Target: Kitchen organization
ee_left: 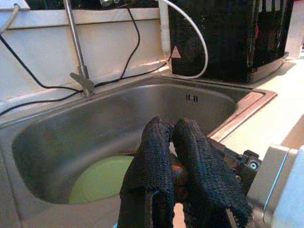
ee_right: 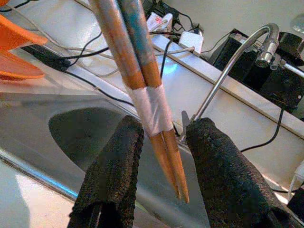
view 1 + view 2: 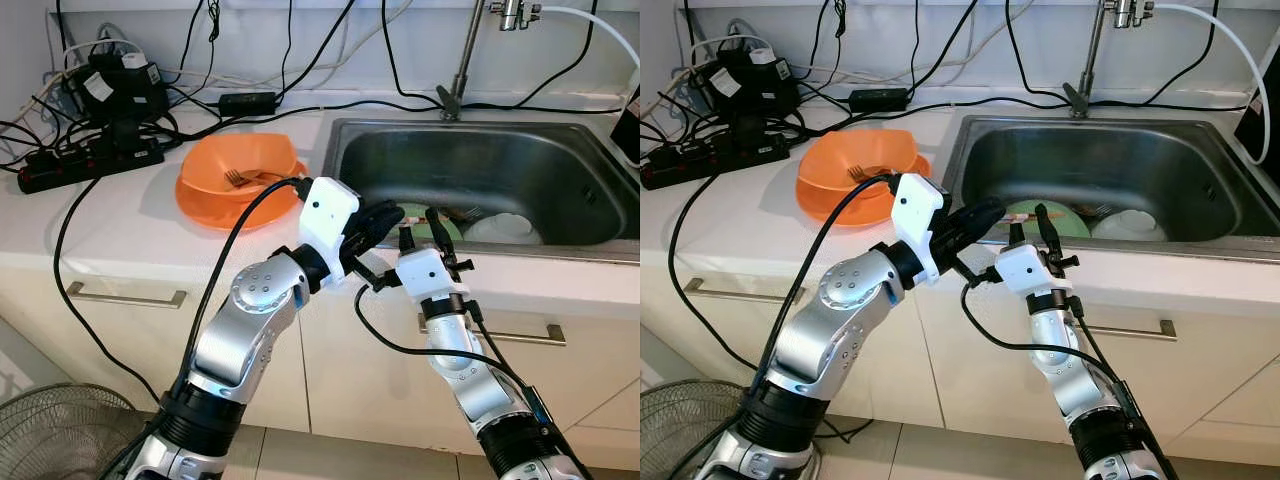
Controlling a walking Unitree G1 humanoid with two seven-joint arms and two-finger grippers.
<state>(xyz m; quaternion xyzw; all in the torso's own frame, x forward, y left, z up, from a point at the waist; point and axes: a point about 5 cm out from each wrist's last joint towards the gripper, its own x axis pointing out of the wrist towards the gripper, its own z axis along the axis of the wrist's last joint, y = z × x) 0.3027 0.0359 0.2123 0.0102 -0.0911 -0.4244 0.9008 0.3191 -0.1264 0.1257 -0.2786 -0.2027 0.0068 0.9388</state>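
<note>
A pair of wooden chopsticks point(image 2: 142, 85) bound with white tape hangs over the front rim of the steel sink point(image 3: 560, 160). My left gripper point(image 3: 385, 215) is shut on their upper end, its fingers point(image 1: 156, 171) pressed together. My right gripper point(image 3: 420, 230) points upward just to the right, open, and the chopstick tips lie in the gap between its fingers point(image 2: 114, 166) without touching them. Inside the sink lie a green plate point(image 1: 99, 180) and a white bowl point(image 3: 500, 228).
An orange bowl point(image 3: 240, 160) holding a fork point(image 3: 238, 178) sits on an orange plate point(image 3: 215, 208) on the counter left of the sink. Behind it are a power strip point(image 3: 90, 160) and tangled cables. The faucet point(image 3: 462, 60) rises at the back. A fan point(image 3: 50, 430) stands on the floor.
</note>
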